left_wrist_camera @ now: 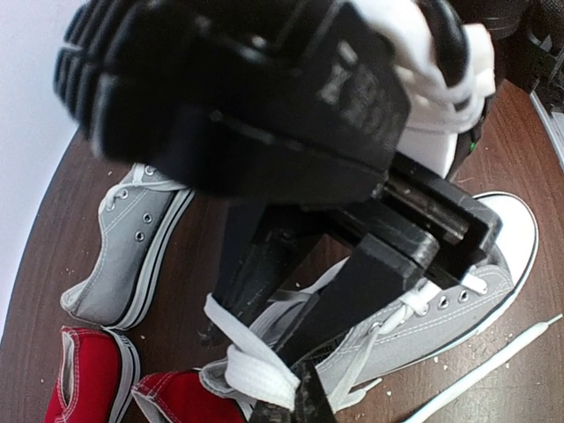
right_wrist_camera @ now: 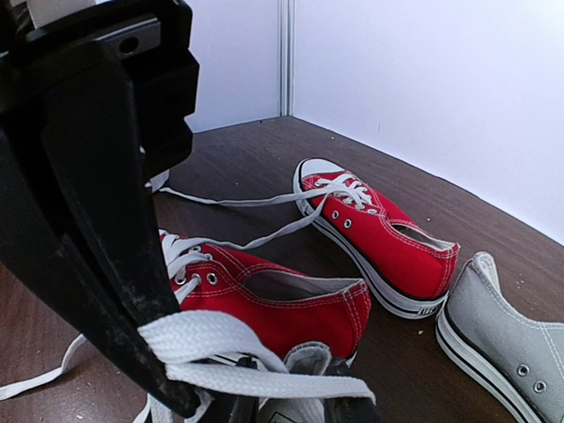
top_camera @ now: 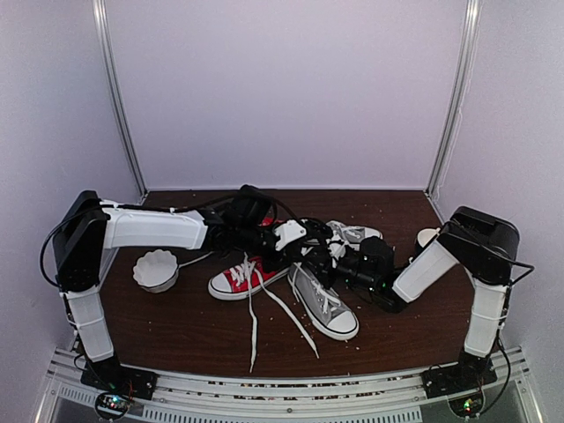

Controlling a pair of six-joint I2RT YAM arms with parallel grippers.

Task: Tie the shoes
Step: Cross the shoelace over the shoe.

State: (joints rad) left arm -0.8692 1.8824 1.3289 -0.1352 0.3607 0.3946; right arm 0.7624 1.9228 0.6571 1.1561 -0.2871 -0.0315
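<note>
Both arms reach in over the middle of the table (top_camera: pixel 176 326), grippers nearly meeting above the shoes. Near grey shoe (top_camera: pixel 324 304) lies toe toward the near edge, just under the right gripper (top_camera: pixel 333 257). Far grey shoe (top_camera: pixel 354 234) sits behind it, close to the left gripper (top_camera: pixel 300 238). The left wrist view puts the near grey shoe directly below, eyelets showing and laces loose. Left fingers (left_wrist_camera: pixel 242 264) are shut together. A flat white lace (left_wrist_camera: pixel 251 370) is banded across near their tips, apparently pinched between them. In the right wrist view one dark finger (right_wrist_camera: pixel 97 229) fills the left side with the lace looped over it in two bands. The second finger is hidden, so I cannot tell how the right jaws are set. One red shoe (top_camera: pixel 240 278) lies left of the near grey shoe. A second red shoe (right_wrist_camera: pixel 379 233) is beyond it, laces undone. Two loose lace ends (top_camera: pixel 254 326) trail toward the near edge. White bowl (top_camera: pixel 157 269) sits at left, well apart from the shoes.
</note>
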